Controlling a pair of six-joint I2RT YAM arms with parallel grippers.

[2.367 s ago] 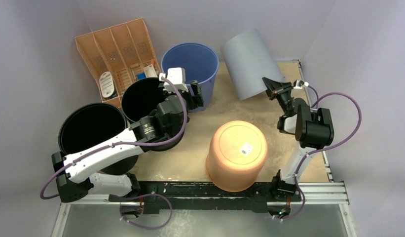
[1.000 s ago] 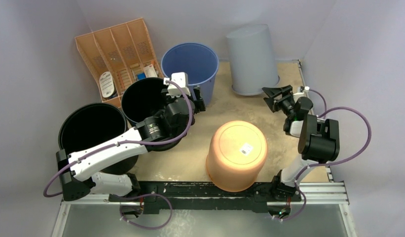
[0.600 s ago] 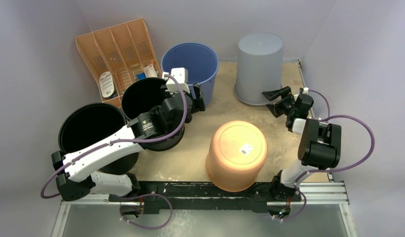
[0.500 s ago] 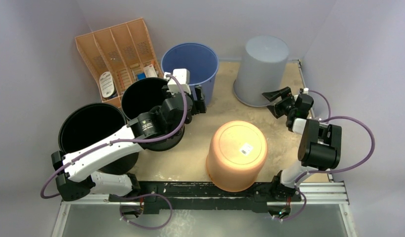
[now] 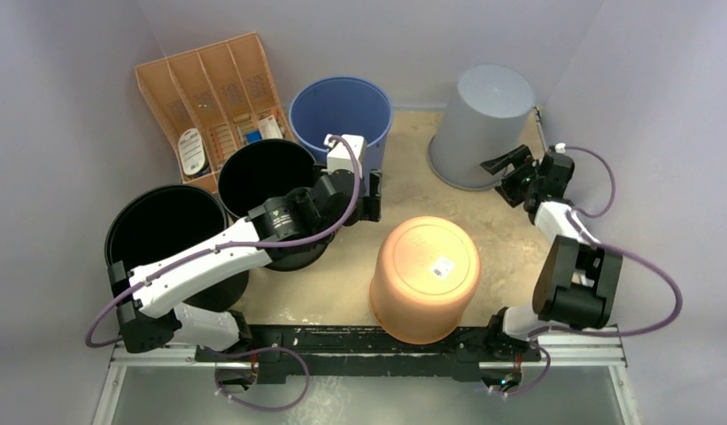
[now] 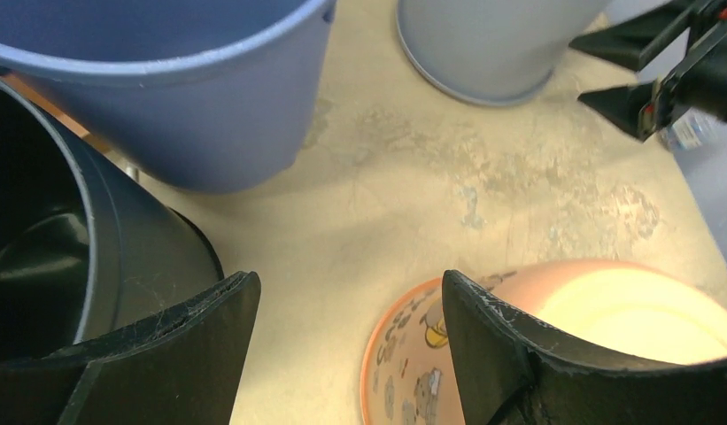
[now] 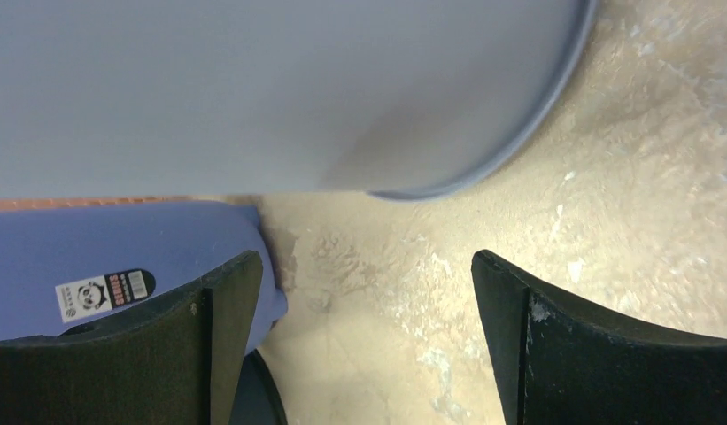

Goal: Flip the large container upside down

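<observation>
The large container (image 5: 482, 122) is a grey bucket at the back right of the table, standing mouth down with its flat bottom up. It also fills the top of the right wrist view as the grey container (image 7: 253, 88) and shows at the top of the left wrist view (image 6: 501, 40). My right gripper (image 5: 506, 175) is open just off its near right rim, not touching it, and nothing lies between its fingers (image 7: 364, 274). My left gripper (image 5: 374, 197) is open and empty over bare table (image 6: 351, 301), between a black bucket and an orange container.
An orange container (image 5: 426, 274) stands mouth down at the front middle. A blue bucket (image 5: 340, 111) and two black buckets (image 5: 266, 177) (image 5: 165, 232) stand upright on the left. An orange divided tray (image 5: 209, 97) leans at the back left. Walls close in on three sides.
The grey container has gone from tilted on its rim to standing mouth down, a little further right. My right gripper has drawn back to the right of it. My left gripper moved right.
</observation>
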